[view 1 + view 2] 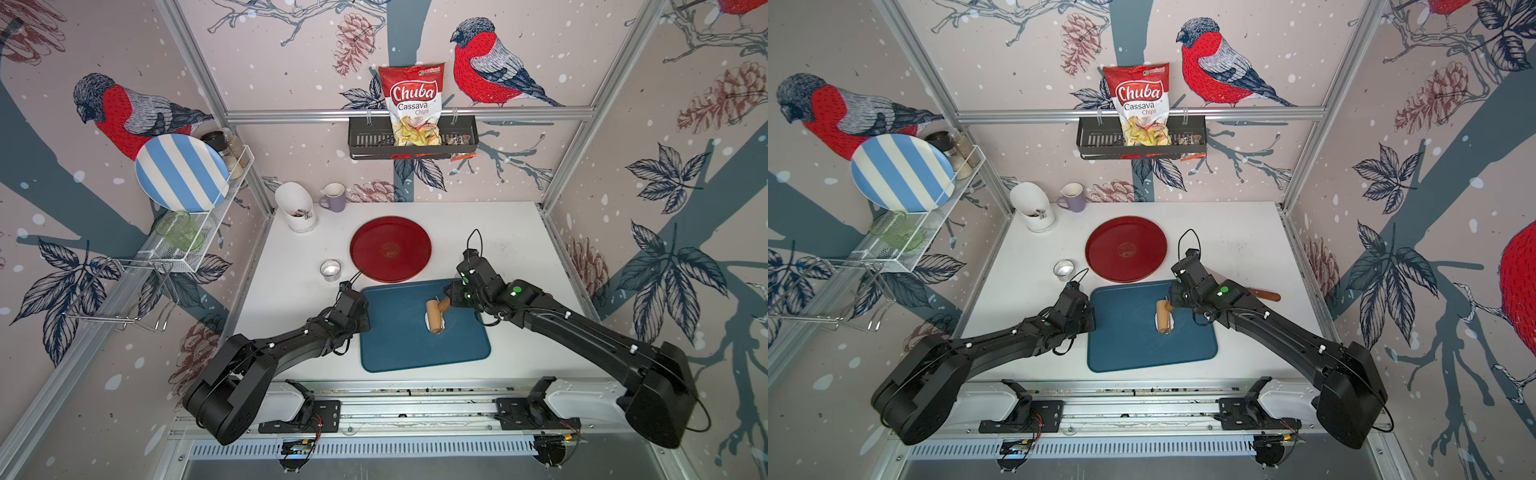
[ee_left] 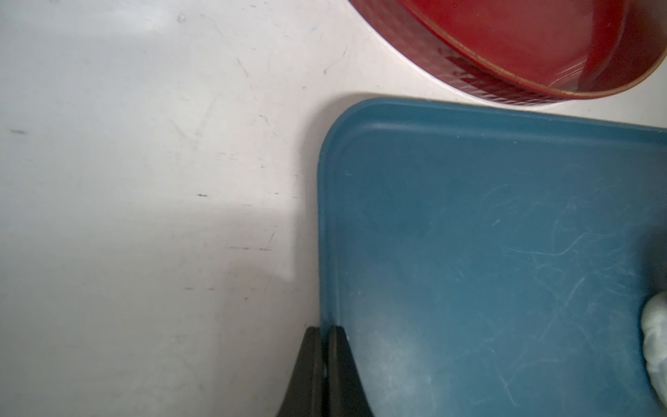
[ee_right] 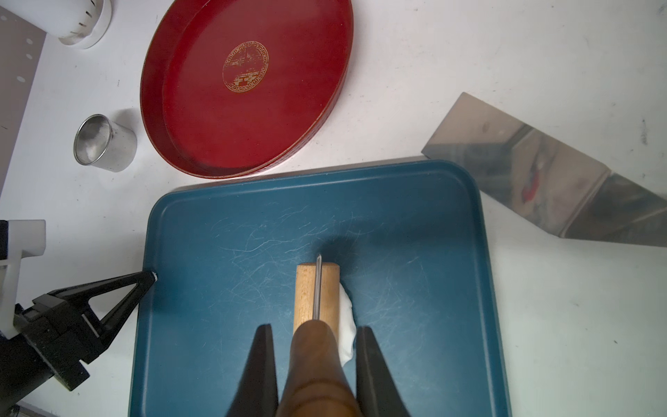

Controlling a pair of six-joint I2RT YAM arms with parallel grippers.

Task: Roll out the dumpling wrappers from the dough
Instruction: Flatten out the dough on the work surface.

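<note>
- Dough [image 3: 346,325] is seen as a white lump on the blue tray [image 3: 216,325]. In both top views it is placed near the tray's middle, slightly toward the right arm's side [image 1: 428,320].
- Most of the dough is covered by the wooden roller [image 3: 306,292], whose barrel is laid directly on it. White is left showing along one side of the barrel and under its near end.
- The roller's darker handle is clamped by the right gripper [image 3: 314,328]. Its jaws are drawn in against the handle and kept apart only by the handle's thickness, with a finger on each side.
- The left gripper [image 2: 325,330] is closed, with only a hairline gap left between its fingers. Its tips are set at the tray's left rim [image 3: 153,277]; whether the rim itself is pinched cannot be told.
- A round red plate [image 1: 374,232] is placed on the white table [image 1: 498,232] just beyond the tray's far edge.
- A metal ring cutter [image 1: 331,269] is stood upright to the left of the plate, apart from it.
- A metal scraper [image 3: 534,180] is laid flat on the table beside the tray's far right corner. Its wooden handle [image 1: 1264,296] is shown in a top view behind the right arm.
</note>
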